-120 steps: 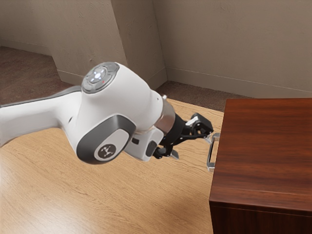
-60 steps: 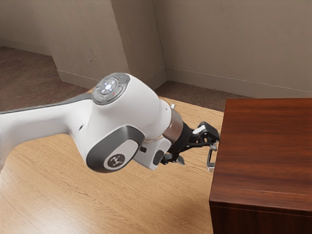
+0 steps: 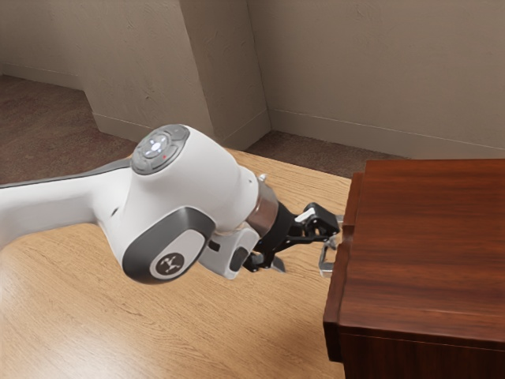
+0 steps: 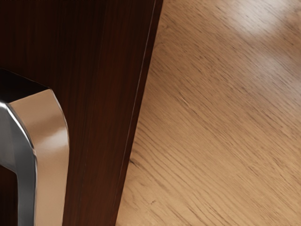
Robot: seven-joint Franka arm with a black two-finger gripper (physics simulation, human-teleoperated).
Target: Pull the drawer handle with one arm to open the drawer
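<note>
One broad wooden table (image 3: pixel 95 316) lies under our gripper (image 3: pixel 331 230) and runs on behind it beneath the arm. Straight ahead of the fingertips stands the dark wood cabinet (image 3: pixel 442 237), its top well above the table. Behind the gripper our white arm (image 3: pixel 173 205) reaches in low from the exterior view's left, its grey-capped joint the bulkiest part of it.

The drawer (image 3: pixel 339 276) is partly out. Its front stands clear of the cabinet's body on the gripper's side, making a step in the top edge. The front faces the gripper and is just ahead of it.

The gripper is level with the upper part of that front. Its black fingers stand apart, one of them hooking the silver handle (image 3: pixel 324 259) at the upper end, and the rest of the bar hangs just below it.

In the wrist view the handle (image 4: pixel 37 155) is close under our hand, a bent silver bar against the drawer's dark front (image 4: pixel 94 94). The table's pale grain (image 4: pixel 225 141) shows beyond the front's edge.
</note>
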